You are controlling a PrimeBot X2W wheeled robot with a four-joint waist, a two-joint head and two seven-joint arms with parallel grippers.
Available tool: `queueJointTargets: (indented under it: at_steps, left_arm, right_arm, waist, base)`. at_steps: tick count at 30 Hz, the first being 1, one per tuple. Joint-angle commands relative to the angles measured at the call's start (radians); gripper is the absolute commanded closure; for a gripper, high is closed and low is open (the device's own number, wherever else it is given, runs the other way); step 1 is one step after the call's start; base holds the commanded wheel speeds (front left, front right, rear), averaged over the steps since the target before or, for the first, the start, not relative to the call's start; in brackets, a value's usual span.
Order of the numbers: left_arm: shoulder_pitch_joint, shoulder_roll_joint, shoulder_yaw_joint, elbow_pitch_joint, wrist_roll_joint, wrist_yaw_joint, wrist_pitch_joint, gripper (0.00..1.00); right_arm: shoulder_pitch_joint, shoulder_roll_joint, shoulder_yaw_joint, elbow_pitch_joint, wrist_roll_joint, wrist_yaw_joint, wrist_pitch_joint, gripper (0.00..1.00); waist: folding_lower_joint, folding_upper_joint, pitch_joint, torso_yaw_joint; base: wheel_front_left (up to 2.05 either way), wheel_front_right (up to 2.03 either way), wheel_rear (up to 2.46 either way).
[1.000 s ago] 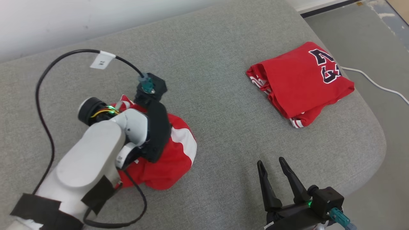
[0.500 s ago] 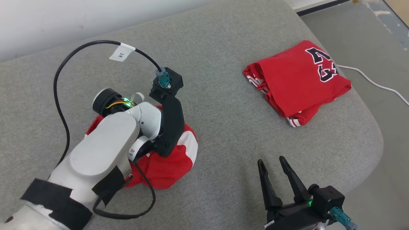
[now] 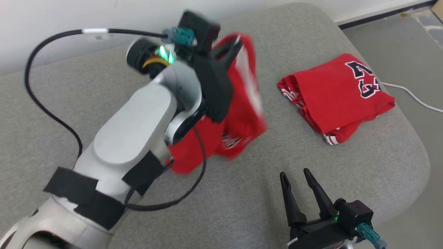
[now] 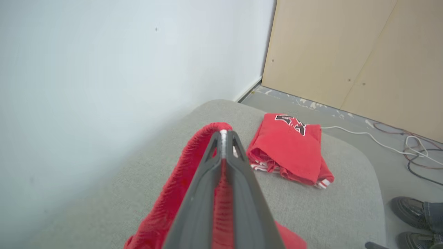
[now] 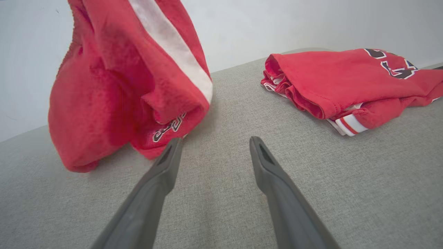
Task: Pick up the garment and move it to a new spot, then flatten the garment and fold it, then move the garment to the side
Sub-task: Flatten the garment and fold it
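Folded red jersey (image 3: 337, 100) lies right of left hand (image 4: 224, 135), open right hand (image 3: 295, 174) well apart; left hand pinches red, white-striped garment (image 3: 242, 114), hanging bunched beneath it over grey cushion (image 3: 242, 214).

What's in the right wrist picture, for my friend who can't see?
A red garment with a white stripe hangs at the left over a grey cushion. A folded red jersey lies at the right, and the right gripper stands open at the bottom.
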State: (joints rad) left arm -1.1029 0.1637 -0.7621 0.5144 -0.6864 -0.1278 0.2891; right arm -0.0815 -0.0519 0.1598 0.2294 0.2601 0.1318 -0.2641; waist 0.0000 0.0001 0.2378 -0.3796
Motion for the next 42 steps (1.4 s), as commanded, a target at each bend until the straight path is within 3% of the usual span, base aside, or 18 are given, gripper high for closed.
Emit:
queueJointTargets:
  at_steps: [1,8,14,17,25,28,34,35,36,37,42]
  left_arm:
    - [-0.028,-0.018,0.018,-0.007,0.005,0.010,-0.052,1.00]
    - [0.011,-0.035,0.070,-0.062,-0.027,0.046,-0.154,1.00]
    - [0.147,0.029,0.128,-0.169,-0.047,0.126,-0.213,1.00]
    - [0.291,0.113,0.145,-0.259,-0.055,0.181,-0.200,1.00]
    - [0.668,0.280,0.207,-0.465,-0.093,0.331,-0.215,1.00]
    - [0.765,0.302,0.202,-0.493,-0.108,0.349,-0.218,1.00]
    - [0.838,0.277,0.204,-0.416,-0.104,0.373,-0.284,1.00]
    - [0.840,0.273,0.203,-0.403,-0.095,0.373,-0.303,0.67]
    - [0.844,0.272,0.194,-0.386,-0.087,0.368,-0.311,0.07]
    - [0.847,0.267,0.193,-0.373,-0.078,0.369,-0.329,0.00]
    - [0.892,0.245,0.211,-0.321,-0.054,0.362,-0.482,0.00]
  right_arm:
    - [0.001,0.004,-0.006,0.002,-0.009,-0.003,0.000,0.00]
    - [0.031,0.004,-0.034,-0.010,-0.034,-0.003,0.000,0.00]
    - [0.046,0.004,-0.050,-0.021,-0.049,-0.003,0.000,0.00]
    - [0.049,0.003,-0.041,-0.020,-0.057,-0.003,0.000,0.00]
    - [0.058,0.003,-0.050,-0.019,-0.071,-0.003,0.000,0.00]
    - [0.058,0.002,-0.058,-0.017,-0.076,-0.003,0.000,0.00]
    - [0.033,0.002,-0.050,-0.009,-0.075,-0.003,0.000,0.00]
    - [0.032,0.002,-0.048,-0.007,-0.074,-0.003,0.000,0.00]
    - [0.032,0.002,-0.046,-0.005,-0.073,-0.003,0.000,0.00]
    - [0.033,0.002,-0.044,-0.004,-0.072,-0.003,0.000,0.00]
    - [0.059,-0.005,-0.054,-0.003,-0.067,-0.003,0.000,0.00]
  waist:
    - [0.0000,-0.0001,-0.014,0.018]
    - [0.0000,-0.0001,-0.039,0.095]
    - [0.0000,-0.0001,-0.047,0.184]
    - [0.0000,-0.0001,-0.063,0.236]
    - [0.0000,-0.0001,-0.056,0.291]
    - [0.0000,-0.0001,-0.048,0.307]
    - [0.0000,-0.0001,-0.053,0.312]
    - [0.0000,-0.0001,-0.056,0.311]
    - [0.0000,-0.0001,-0.060,0.311]
    - [0.0000,-0.0001,-0.063,0.310]
    - [0.0000,-0.0001,-0.099,0.297]
  base:
    - [0.00,0.00,0.00]
    - [0.00,0.00,0.00]
    - [0.00,0.00,0.00]
    - [0.00,0.00,0.00]
    - [0.00,0.00,0.00]
    - [0.00,0.00,0.00]
    - [0.00,0.00,0.00]
    - [0.00,0.00,0.00]
    - [0.00,0.00,0.00]
    - [0.00,0.00,0.00]
    - [0.00,0.00,0.00]
